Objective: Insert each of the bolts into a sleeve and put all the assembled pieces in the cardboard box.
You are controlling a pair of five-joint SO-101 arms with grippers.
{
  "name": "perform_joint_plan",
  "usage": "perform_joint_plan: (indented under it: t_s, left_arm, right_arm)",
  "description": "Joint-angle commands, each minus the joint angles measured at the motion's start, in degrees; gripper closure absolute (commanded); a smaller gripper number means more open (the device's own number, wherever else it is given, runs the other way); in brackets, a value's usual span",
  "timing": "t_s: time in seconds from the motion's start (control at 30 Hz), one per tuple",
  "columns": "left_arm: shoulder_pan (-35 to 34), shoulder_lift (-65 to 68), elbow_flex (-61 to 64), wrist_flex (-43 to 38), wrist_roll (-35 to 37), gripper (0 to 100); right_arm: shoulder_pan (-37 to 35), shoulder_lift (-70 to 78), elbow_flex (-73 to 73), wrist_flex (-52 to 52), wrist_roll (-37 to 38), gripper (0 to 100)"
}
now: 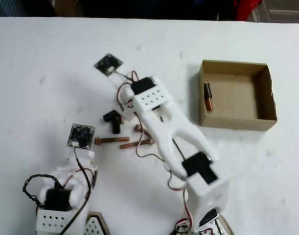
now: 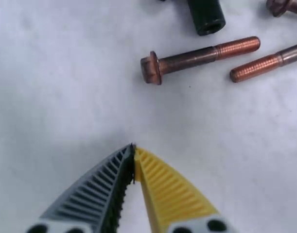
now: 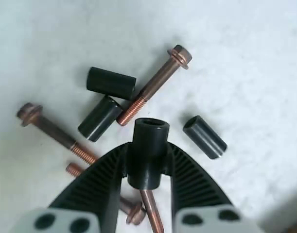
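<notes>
My right gripper is shut on a black sleeve, holding it upright just above the table. Around it lie three loose black sleeves and several copper bolts, one bolt running beneath the held sleeve. My left gripper, with one grey and one yellow finger, is shut on nothing, a short way from a copper bolt. The cardboard box at the right holds one assembled piece. Bolts lie at the table's middle.
The right arm stretches diagonally from the near right toward the table's middle. The left arm sits folded at the near left. Both wrist camera boards hang over the table on thin wires.
</notes>
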Motion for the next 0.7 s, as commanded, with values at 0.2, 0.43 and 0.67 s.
perform_joint_plan:
  t_s: [0.2, 0.43, 0.67]
  left_arm:
    - [-0.2, -0.5, -0.2, -1.5, -0.6, 98]
    - [-0.2, -0.5, -0.2, -1.5, -0.6, 98]
    - [-0.2, -0.5, -0.2, -1.5, -0.6, 98]
  right_arm:
    - [3.8, -22.8, -1.2, 11.6, 0.4, 98.2]
    - [5.1, -39.8, -1.1, 20.1, 0.4, 98.2]
    - [5.1, -53.4, 2.5, 25.8, 0.0, 98.2]
